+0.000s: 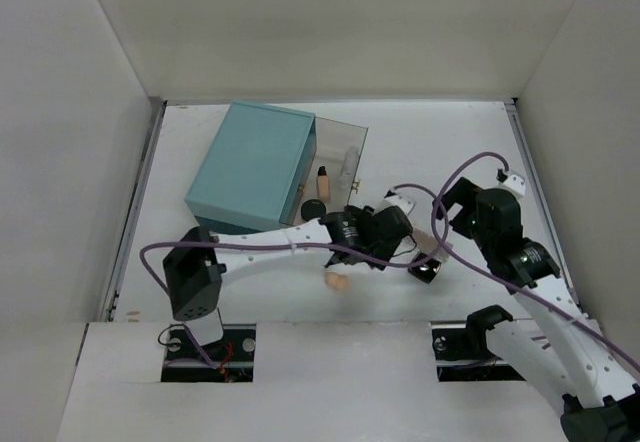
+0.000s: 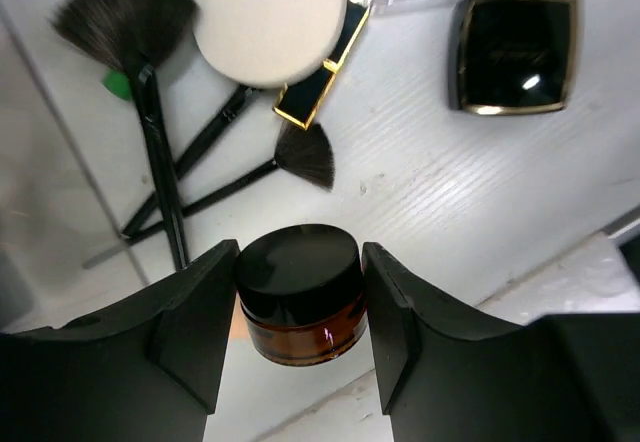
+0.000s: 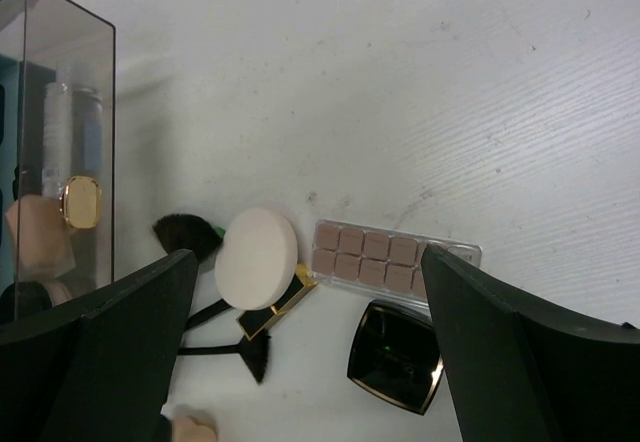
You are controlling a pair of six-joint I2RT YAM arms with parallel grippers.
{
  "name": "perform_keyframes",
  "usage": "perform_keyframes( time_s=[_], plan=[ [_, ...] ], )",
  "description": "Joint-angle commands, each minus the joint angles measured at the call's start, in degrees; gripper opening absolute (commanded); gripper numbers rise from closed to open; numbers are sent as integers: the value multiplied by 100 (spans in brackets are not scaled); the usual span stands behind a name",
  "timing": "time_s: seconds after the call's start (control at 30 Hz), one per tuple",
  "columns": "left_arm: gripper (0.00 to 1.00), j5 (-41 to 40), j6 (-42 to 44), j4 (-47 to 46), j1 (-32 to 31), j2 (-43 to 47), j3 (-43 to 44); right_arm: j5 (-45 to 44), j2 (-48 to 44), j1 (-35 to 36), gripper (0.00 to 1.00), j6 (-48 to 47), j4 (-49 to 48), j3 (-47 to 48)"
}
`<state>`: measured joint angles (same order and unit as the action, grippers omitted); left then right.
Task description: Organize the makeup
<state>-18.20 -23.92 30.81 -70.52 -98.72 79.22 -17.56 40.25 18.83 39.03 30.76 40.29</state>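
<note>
My left gripper is shut on a small amber jar with a black lid and holds it well above the table. Beyond it lie black-handled brushes, a round white puff, a black-and-gold tube and a square black compact. My right gripper is wide open and empty above the puff, the pinkish palette and the compact. A peach sponge lies near the table's front. From above, my left gripper hangs over the middle, my right one over the right side.
A large teal box stands at the back left. A clear organizer beside it holds a beige bottle and a clear tube. A round black compact lies inside it. White walls enclose the table.
</note>
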Motion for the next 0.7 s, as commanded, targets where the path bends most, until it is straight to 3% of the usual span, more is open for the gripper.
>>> perform_keyframes(
  time_s=[0.0,0.13,0.27,0.47,0.67],
  plan=[
    [12,-333,511,-224,288,861,366,16,35,20,100,17,-185,-74],
    [14,-694,845,-391,982,1197,471,16,211,151,100,35,-167,-92],
    [15,-589,1074,-654,1878,952,769,7,369,336,100,157,-150,-179],
    [15,236,1171,-717,2951,-154,1954,7,791,827,100,605,-115,-338],
    [16,650,1179,-532,3347,-1114,2853,-177,809,995,100,1019,280,-373]
  ],
)
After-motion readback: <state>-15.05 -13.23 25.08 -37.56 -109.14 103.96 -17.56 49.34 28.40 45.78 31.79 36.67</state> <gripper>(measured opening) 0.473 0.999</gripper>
